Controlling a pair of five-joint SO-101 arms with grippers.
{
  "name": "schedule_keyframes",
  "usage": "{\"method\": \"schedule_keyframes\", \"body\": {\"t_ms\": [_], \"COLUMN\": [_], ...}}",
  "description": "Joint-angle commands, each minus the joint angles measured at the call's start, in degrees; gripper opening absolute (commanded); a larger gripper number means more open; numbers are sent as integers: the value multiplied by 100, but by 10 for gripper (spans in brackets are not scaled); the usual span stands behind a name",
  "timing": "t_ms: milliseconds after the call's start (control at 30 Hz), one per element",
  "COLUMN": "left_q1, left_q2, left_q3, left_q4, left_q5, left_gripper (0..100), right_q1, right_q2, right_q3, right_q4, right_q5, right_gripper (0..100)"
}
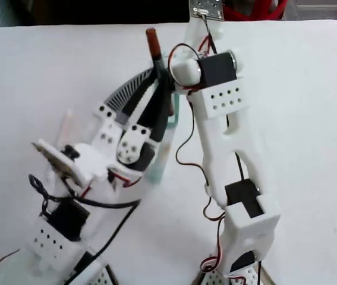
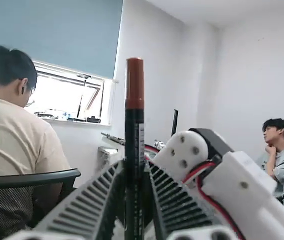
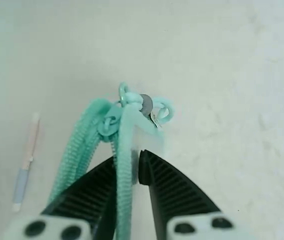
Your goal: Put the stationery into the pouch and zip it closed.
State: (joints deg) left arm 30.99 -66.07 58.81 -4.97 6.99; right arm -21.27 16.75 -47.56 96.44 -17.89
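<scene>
On the white table (image 1: 311, 130), locate the teal pouch (image 3: 84, 142), lying partly beneath both arms. Note the right gripper (image 3: 127, 159) clamped on the pouch's zipper edge, just behind the zipper pull (image 3: 147, 105), with both black jaws pressed against the teal tape. Find the left gripper (image 2: 134, 169) over the pouch in the high view, clenched on the marker (image 2: 134, 125). Check the seating: black barrel gripped between the ribbed jaws, brown cap pointing away from the wrist. In the high view, trace the marker from the jaws to its cap, projecting past the pouch end nearest the right gripper. Note the pale pen (image 3: 25, 160) lying flat on the table to one side of the pouch, apart from it and outside it. Treat the pouch mouth as undetermined: open or zipped state not readable from these views.
</scene>
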Motion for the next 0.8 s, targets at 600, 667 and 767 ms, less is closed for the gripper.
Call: {"method": "schedule_keyframes", "body": {"t_ms": [600, 667, 767], "left_q1": [-321, -321, -356], "left_q2": [110, 110, 110], "left_q3": [-70, -193, -413], "left_q4": [668, 976, 1319], "left_q5": [62, 62, 35], "left_gripper": [153, 154, 151], "right_q1": [-22, -22, -22], "right_q2": [57, 136, 127], "right_q3": [-26, -70, -79], "right_q4": [-119, -119, -119], "right_q5": [44, 44, 44], "right_gripper": [18, 18, 18]}}
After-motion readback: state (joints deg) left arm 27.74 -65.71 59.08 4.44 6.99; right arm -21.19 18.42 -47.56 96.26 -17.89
